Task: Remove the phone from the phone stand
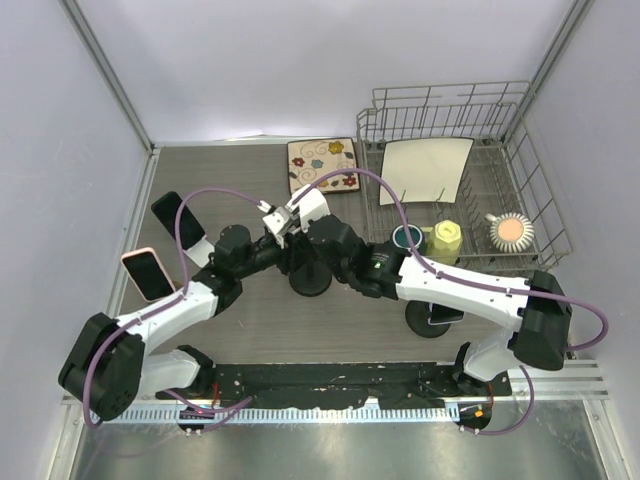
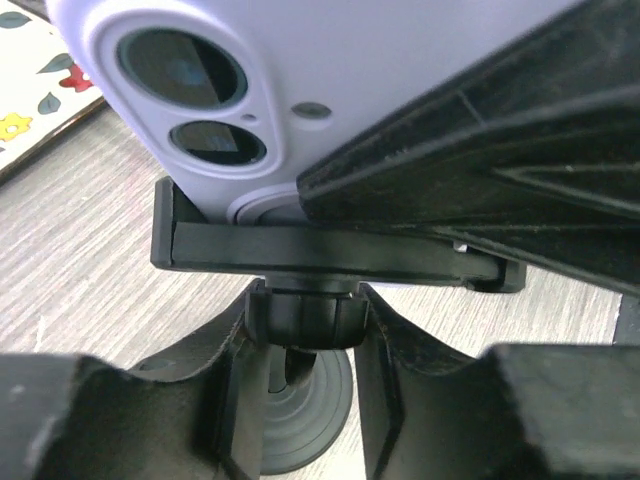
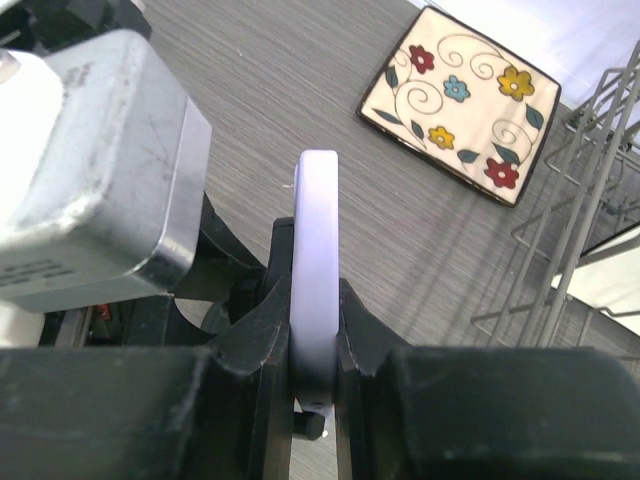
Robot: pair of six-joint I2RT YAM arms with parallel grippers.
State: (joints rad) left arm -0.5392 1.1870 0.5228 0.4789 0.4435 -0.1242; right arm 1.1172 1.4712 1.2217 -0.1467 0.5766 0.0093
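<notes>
A lavender phone (image 2: 300, 80) sits in the cradle (image 2: 320, 250) of a black phone stand, whose round base (image 1: 310, 283) rests mid-table. My left gripper (image 2: 305, 318) is shut on the stand's neck knob just under the cradle, one finger on each side. My right gripper (image 3: 315, 340) is shut on the phone (image 3: 315, 250), pinching its front and back near the lower end. In the top view both grippers meet over the stand, with the phone (image 1: 296, 214) between them. The phone still rests in the cradle.
A floral tile (image 1: 323, 165) lies behind the stand. A wire dish rack (image 1: 530, 190) at the right holds a white plate (image 1: 425, 170), cups and a ribbed mug. Two other phones on stands (image 1: 148, 272) stand at the left. Another black stand (image 1: 432, 318) is near the right arm.
</notes>
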